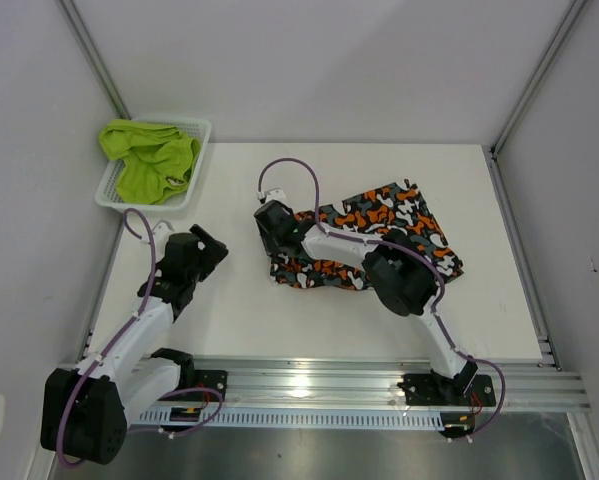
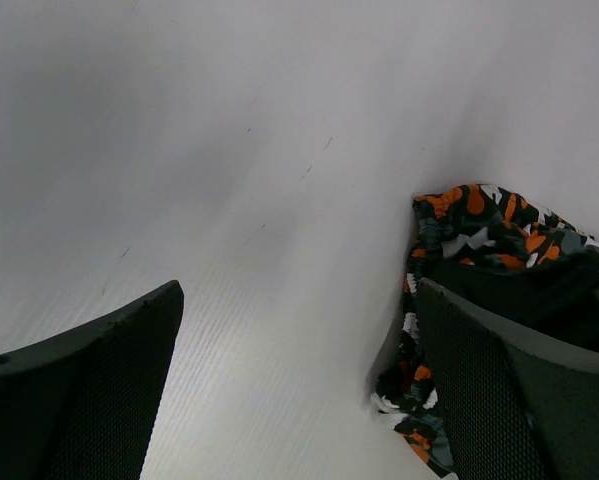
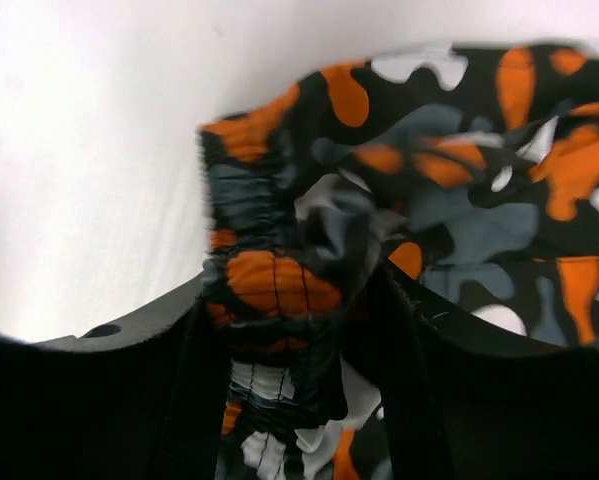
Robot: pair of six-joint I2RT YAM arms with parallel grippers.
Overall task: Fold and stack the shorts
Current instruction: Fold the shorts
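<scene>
The right gripper [image 3: 291, 310] stands part-open around the elastic waistband of the camouflage shorts [image 1: 389, 215], rumpled mid-worktop [image 1: 279, 320]; I cannot tell whether it pinches. Folding wants a firm waistband hold first. The left gripper [image 1: 211, 250] hovers wide open, empty (just beside them). The lime green shorts [image 1: 149, 160] lie in the mesh basket [image 1: 203, 150], well apart.

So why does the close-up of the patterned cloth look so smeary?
Right wrist view: the camouflage shorts sit very near the lens and look soft, smeared most at upper right. Left wrist view: sharper, the table shading greyer toward upper left. Top view: crisp, even light, glare only on the metal rail.
</scene>
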